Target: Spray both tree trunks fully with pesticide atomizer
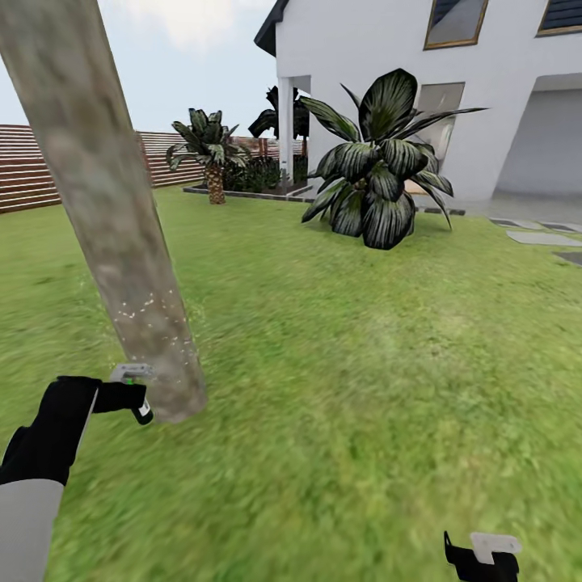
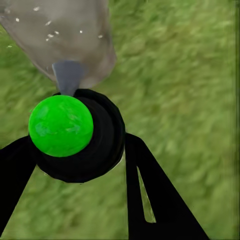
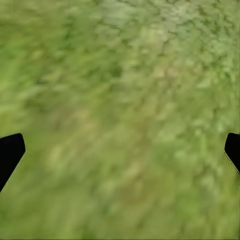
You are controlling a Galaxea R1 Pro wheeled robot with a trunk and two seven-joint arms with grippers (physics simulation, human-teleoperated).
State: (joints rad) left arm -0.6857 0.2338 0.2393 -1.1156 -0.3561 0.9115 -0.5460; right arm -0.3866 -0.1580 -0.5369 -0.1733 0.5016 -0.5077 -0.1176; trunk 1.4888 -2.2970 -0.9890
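Observation:
A thick grey-beige tree trunk (image 1: 109,210) leans up from the grass floor (image 1: 339,364) at the left of the head view, with small white specks on its lower part. My left gripper (image 1: 128,396) is shut on the pesticide atomizer (image 1: 136,386), a tiny dark bottle with a whitish head, held right beside the trunk's base. In the left wrist view the atomizer (image 2: 75,132) shows its bright green spot between my black fingers (image 2: 155,195), its nozzle pointing at the trunk (image 2: 65,35). My right gripper (image 1: 482,559) sits low at the bottom right, open over bare grass (image 3: 120,120).
A big dark-leaved bush (image 1: 376,166) stands mid-lawn ahead. A short palm (image 1: 212,158) and a brown slat fence (image 1: 24,166) line the back left. A white house (image 1: 420,89) and grey paving slabs (image 1: 543,237) lie to the right.

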